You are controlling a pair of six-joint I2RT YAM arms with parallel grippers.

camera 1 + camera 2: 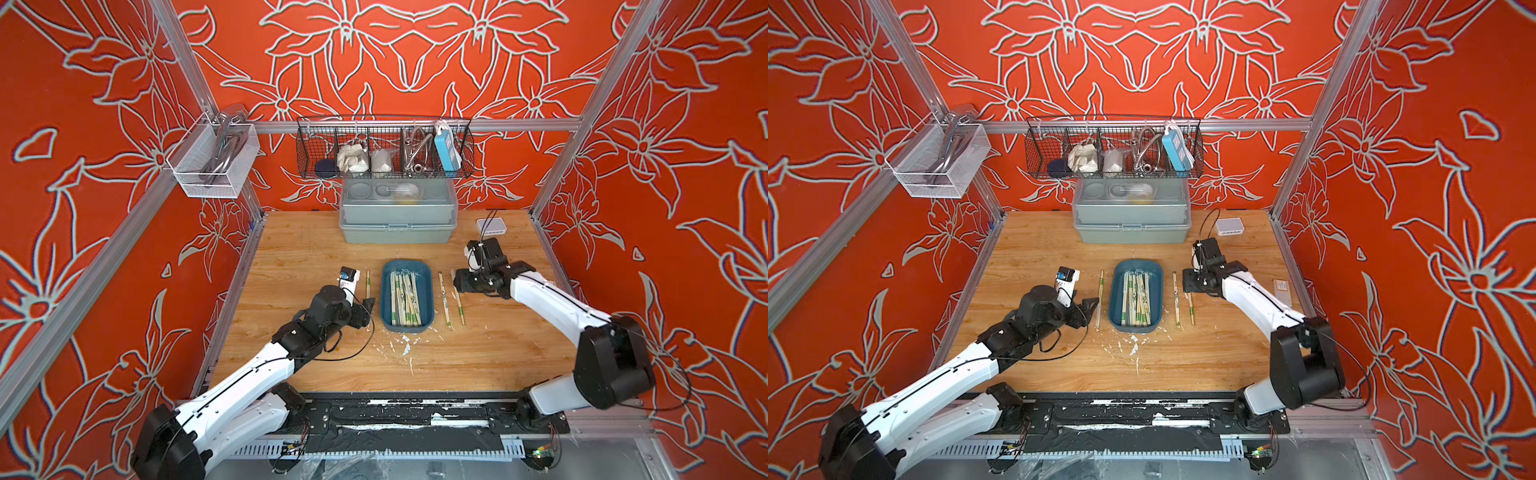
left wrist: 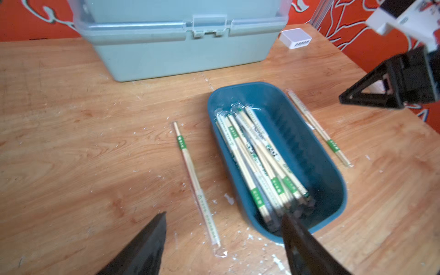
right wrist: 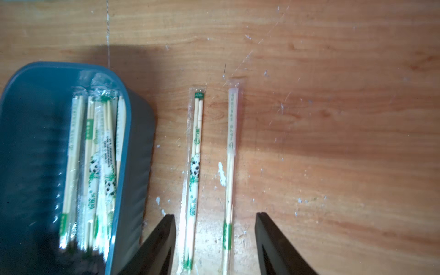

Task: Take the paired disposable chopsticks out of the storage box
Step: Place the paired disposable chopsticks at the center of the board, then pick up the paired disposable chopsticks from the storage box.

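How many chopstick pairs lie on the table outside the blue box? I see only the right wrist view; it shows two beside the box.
Observer: Three. A third pair lies on the table on the other side of the storage box, apart from it.
Operator: Does the left gripper hold it?
Observer: No. The left gripper is open and empty, above the near half of that pair.
Operator: What stands behind the box?
Observer: A grey-green lidded box stands there, apart from the storage box.
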